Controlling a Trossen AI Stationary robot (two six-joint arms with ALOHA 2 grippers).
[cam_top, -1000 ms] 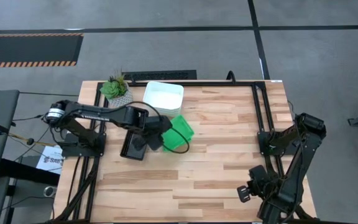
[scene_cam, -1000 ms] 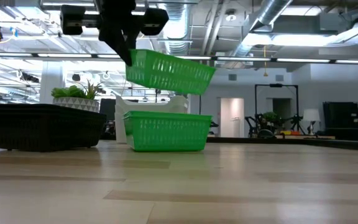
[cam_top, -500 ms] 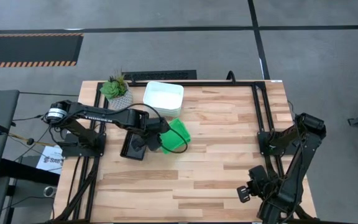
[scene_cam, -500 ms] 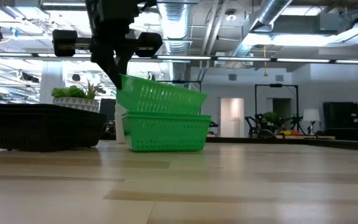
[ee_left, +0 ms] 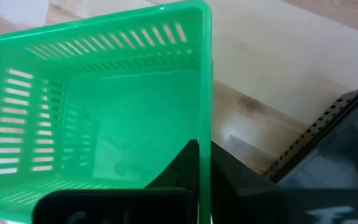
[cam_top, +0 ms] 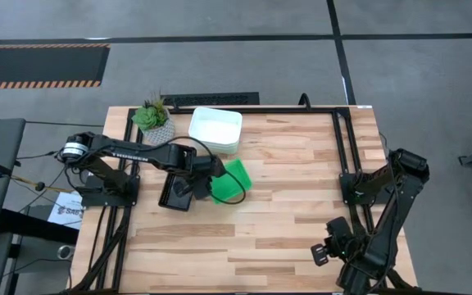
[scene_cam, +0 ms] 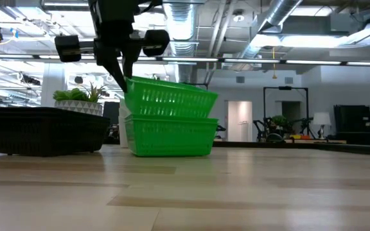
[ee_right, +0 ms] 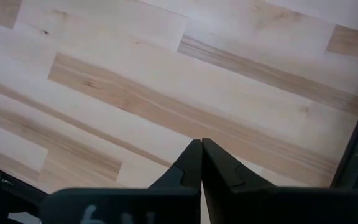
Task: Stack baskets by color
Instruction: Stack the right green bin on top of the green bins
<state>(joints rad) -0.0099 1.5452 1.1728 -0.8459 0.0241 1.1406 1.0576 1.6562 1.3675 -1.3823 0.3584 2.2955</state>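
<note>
My left gripper (cam_top: 206,177) is shut on a bright green basket (scene_cam: 169,99) at the table's left middle. That basket sits tilted in a second green basket (scene_cam: 171,136), which stands on the table. A black basket (cam_top: 175,191) stands just left of them, and a white basket (cam_top: 215,129) lies toward the far edge. My right gripper (ee_right: 201,154) hangs shut over bare wood near the table's near right corner, touching nothing. My left gripper pinches the upper green basket's side wall (ee_left: 205,127) on the side facing the black basket, one finger inside the basket and one outside. The fingers come from above, slanting down. The basket is tilted, its held end raised and its other end (scene_cam: 212,109) down in the lower basket.
A potted green plant (cam_top: 154,118) stands at the far left corner beside the white basket. A black frame rail (cam_top: 340,139) runs along the table's right part. Bare wood spreads over the middle and near side of the table.
My left gripper has come down and a little toward the table's left edge, rolling slightly, still shut on the green basket. The basket, which hung tilted clear above the lower green basket, now sits in it, less tilted.
</note>
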